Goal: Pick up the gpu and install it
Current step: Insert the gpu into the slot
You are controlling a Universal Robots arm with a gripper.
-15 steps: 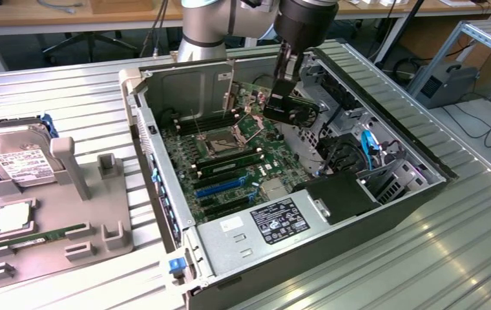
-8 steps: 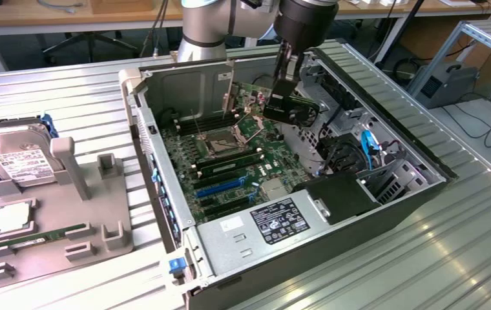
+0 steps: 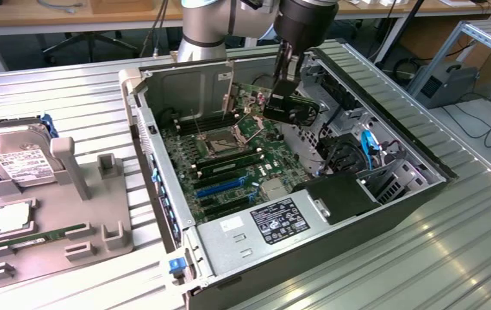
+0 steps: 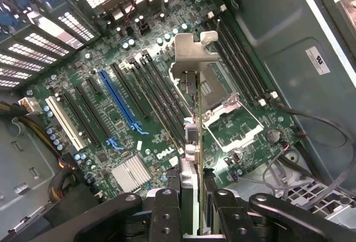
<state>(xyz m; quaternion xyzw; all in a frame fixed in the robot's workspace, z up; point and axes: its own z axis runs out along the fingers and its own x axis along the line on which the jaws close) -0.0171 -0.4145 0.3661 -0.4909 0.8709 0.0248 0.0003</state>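
My gripper hangs inside the open computer case, shut on the gpu, a thin dark card held on edge above the green motherboard. In the wrist view the gpu runs edge-on away from the black fingers, and its silvery bracket is at the far end. The card hovers over the area beside the CPU socket, apart from the board. The blue expansion slot and the black slots next to it lie to one side of the card.
A grey fixture tray on the exterior view's left holds a silver hard drive, a CPU chip and a green RAM stick. Case walls, a drive cage and cables hem in the board.
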